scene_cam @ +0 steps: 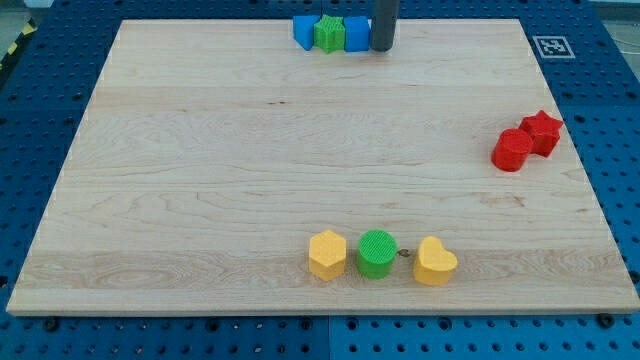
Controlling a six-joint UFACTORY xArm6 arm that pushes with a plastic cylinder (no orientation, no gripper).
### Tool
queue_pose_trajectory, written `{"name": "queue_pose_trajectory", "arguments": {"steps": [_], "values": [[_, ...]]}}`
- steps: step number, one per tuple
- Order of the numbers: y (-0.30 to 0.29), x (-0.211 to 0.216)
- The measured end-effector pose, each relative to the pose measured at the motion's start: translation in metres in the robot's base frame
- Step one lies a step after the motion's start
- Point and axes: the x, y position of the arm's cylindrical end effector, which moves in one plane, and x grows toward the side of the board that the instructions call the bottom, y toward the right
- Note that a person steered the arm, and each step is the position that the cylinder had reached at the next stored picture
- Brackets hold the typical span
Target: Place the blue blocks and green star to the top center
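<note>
End effector is plain rod, no jaws, holds nothing. My tip (381,48) sits at table (200,170) top edge. Blue cube (356,33) touches tip on its left. Green star (328,34) next, then other blue block (303,32), all in tight row. Red blocks far right of tip. Yellow and green blocks far below.

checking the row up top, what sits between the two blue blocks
The green star sits between them in the camera view, touching the left blue block and the right blue cube. My tip is against that cube's right side.
</note>
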Motion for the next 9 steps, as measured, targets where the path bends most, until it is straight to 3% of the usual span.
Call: {"name": "queue_pose_trajectory", "arguments": {"steps": [2, 5, 9], "values": [[0.023, 0.044], [0.029, 0.046], [0.148, 0.078]]}}
